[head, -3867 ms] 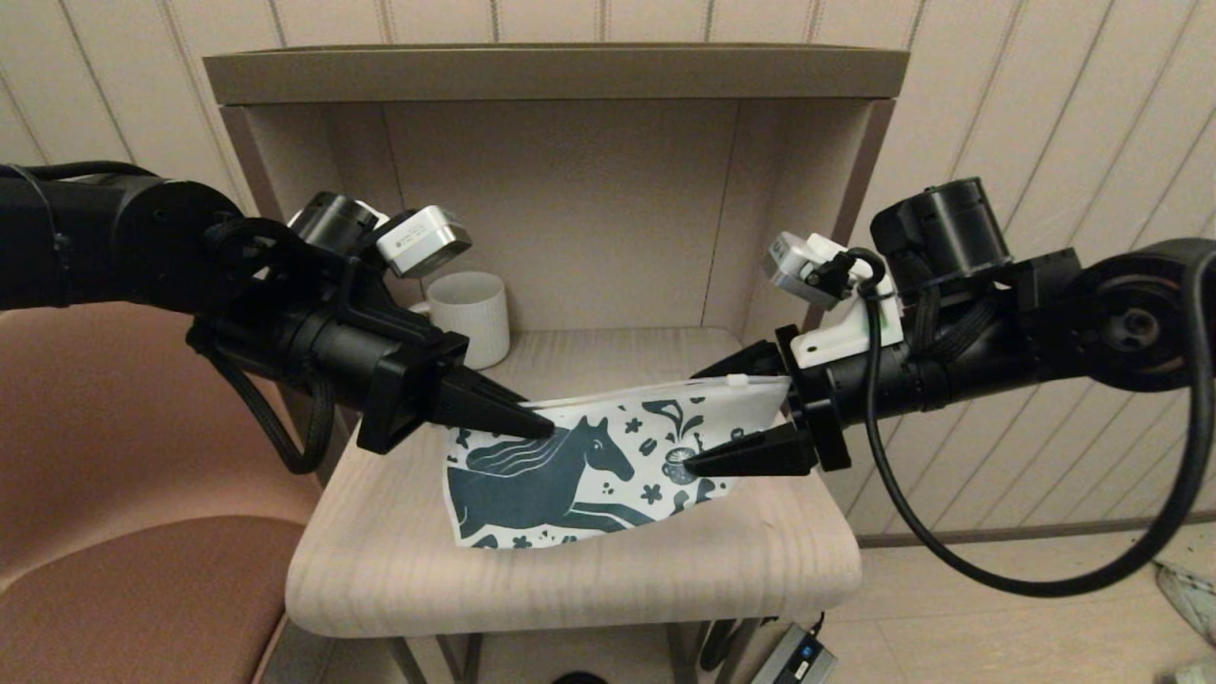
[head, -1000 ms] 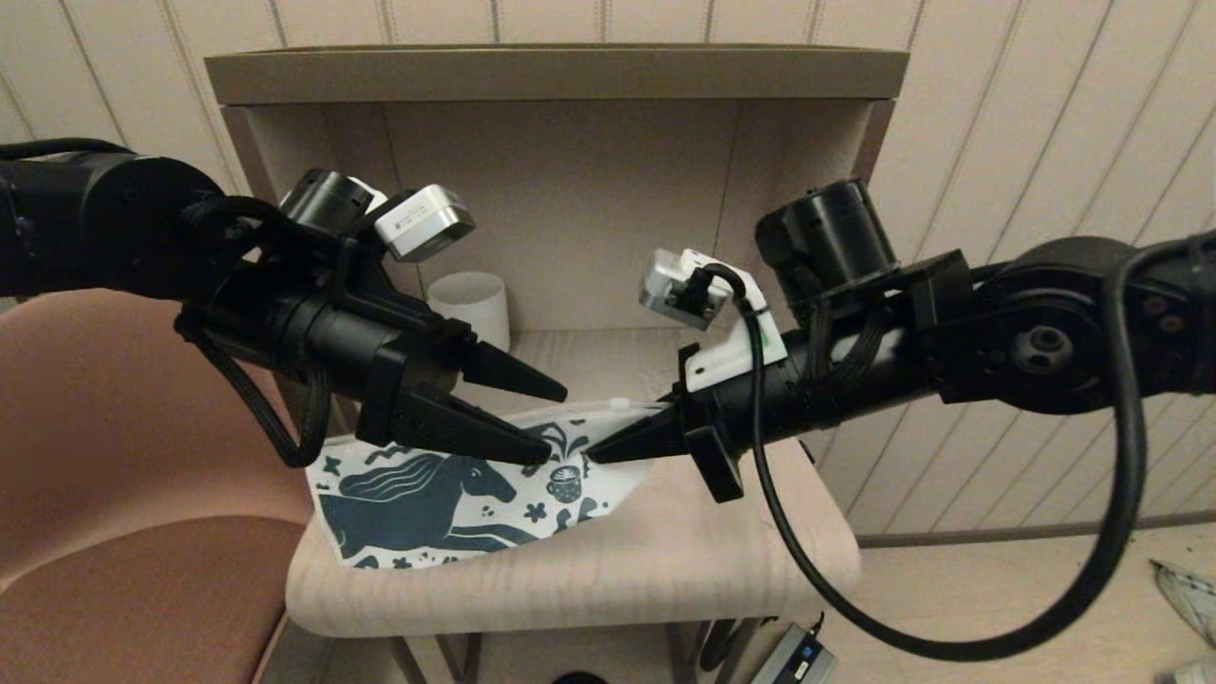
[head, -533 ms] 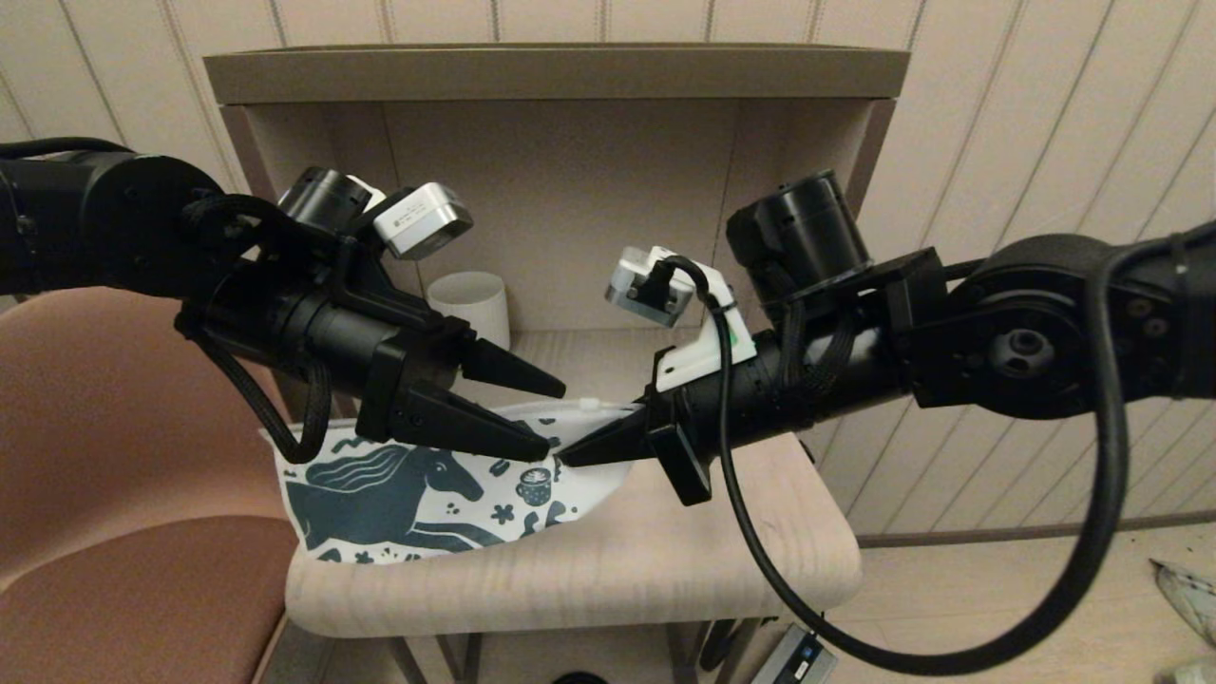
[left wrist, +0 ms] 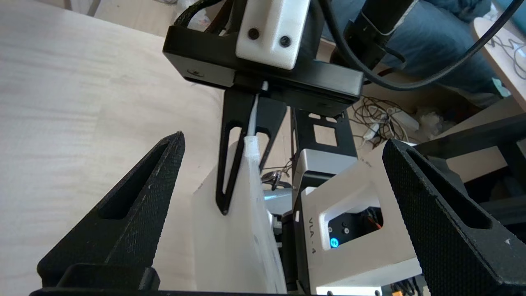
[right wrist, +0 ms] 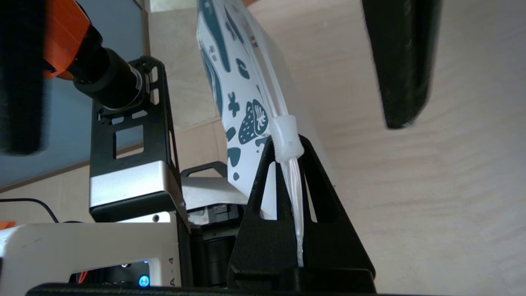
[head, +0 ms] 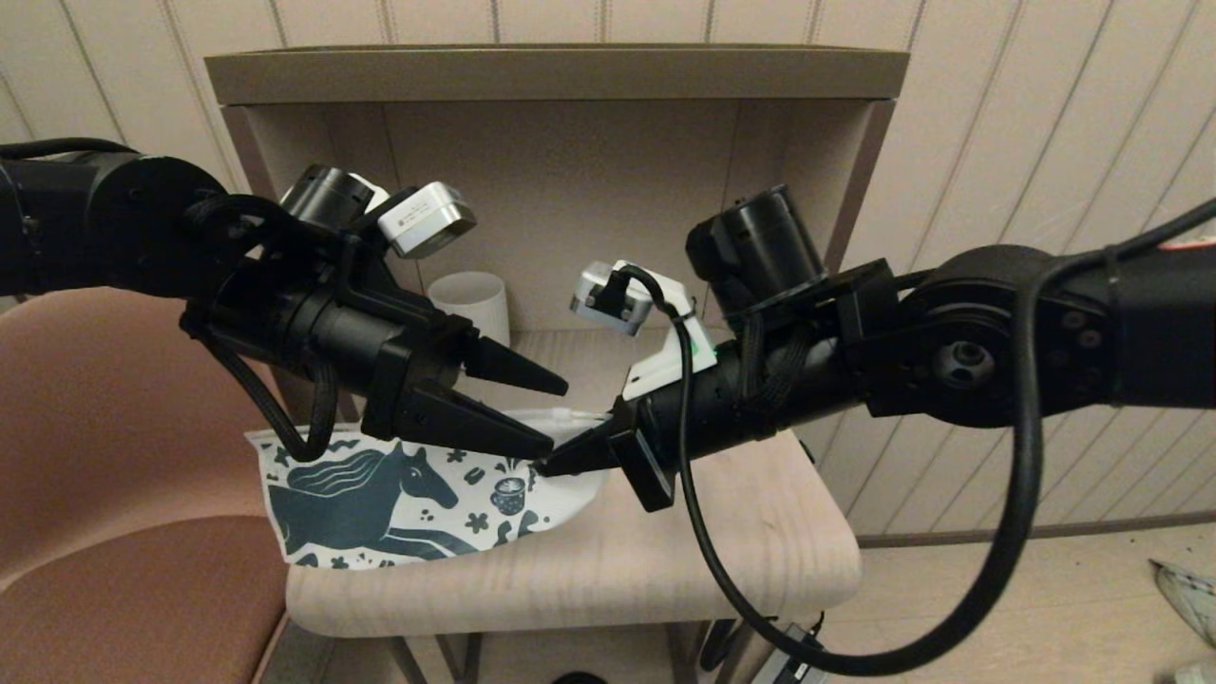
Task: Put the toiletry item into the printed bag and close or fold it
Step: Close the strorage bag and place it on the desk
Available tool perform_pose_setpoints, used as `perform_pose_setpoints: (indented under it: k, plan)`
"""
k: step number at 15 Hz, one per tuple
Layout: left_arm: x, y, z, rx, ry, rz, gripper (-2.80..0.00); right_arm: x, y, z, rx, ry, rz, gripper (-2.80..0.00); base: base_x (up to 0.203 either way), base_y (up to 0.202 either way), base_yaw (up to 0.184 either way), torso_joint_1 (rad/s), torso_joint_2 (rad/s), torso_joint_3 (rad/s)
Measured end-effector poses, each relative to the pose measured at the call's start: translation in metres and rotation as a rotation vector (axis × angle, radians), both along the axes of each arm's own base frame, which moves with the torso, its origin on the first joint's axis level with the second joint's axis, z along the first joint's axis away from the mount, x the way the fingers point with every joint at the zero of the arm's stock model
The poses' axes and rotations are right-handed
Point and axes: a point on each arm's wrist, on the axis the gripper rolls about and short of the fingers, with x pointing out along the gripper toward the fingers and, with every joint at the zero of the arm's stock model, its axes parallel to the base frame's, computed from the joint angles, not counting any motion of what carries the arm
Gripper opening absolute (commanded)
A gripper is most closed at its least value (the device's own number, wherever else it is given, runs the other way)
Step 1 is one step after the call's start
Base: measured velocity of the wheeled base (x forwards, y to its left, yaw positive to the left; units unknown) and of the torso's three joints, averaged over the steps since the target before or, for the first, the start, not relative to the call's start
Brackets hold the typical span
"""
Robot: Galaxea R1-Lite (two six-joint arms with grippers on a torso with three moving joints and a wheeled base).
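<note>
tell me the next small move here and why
Probably close the open left gripper on the printed bag near its right end. The right gripper is shut on the zipper edge just behind the slider, and the bag overhangs the table edge, so it needs bracing.

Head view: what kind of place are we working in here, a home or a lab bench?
Probably a furnished room, home-like. The printed bag lies on a small light-wood nightstand-style shelf unit, a white ribbed mug sits in its alcove, and a pink upholstered chair stands alongside, before a panelled wall.
</note>
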Motion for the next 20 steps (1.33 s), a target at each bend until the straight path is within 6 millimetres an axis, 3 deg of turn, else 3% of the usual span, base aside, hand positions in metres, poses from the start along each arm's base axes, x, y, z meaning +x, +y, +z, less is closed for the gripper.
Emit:
perform_pose_setpoints:
  k: [16, 17, 20]
  plan:
    - [0.0021, -0.0006, -0.0062, 0.009, 0.002, -0.002, 0.00, 0.0022, 0.0016, -0.0014, -0.001, -0.003, 0.001, -2.80, 0.000, 0.000, 0.000, 0.000, 0.00, 0.000]
    - [0.0023, -0.0007, -0.0065, 0.009, 0.001, -0.002, -2.80, 0.0024, 0.0018, -0.0010, 0.000, -0.003, 0.001, -2.80, 0.000, 0.000, 0.000, 0.000, 0.00, 0.000]
    - [0.0024, -0.0006, -0.0072, 0.011, 0.001, -0.002, -2.80, 0.0032, 0.0031, -0.0005, 0.002, -0.003, 0.001, -2.80, 0.000, 0.000, 0.000, 0.000, 0.00, 0.000]
